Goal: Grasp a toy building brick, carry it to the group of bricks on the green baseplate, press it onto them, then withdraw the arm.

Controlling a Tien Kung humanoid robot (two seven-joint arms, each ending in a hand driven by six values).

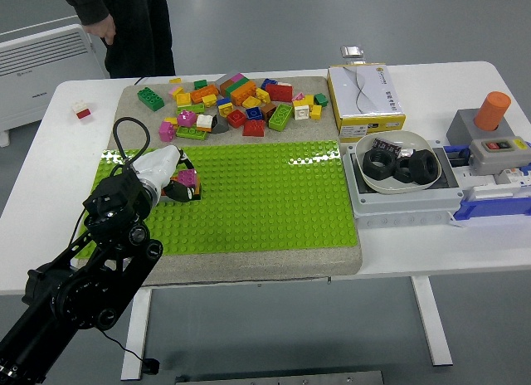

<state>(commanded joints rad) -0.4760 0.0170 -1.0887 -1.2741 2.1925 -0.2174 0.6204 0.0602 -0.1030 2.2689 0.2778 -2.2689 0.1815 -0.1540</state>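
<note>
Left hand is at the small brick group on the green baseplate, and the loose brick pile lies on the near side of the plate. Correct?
Not quite. In the head view the left hand is at the brick group on the green baseplate, but the loose brick pile lies on its far side.

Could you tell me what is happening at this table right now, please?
The robot's left hand, white at the end of a black arm, is over the left part of the bright green studded baseplate, at a small cluster of pink, orange and black bricks there. Whether its fingers grip a brick cannot be made out. A loose pile of mixed-colour toy bricks lies behind the baseplate. A person in dark clothes stands at the far side, touching nothing.
</note>
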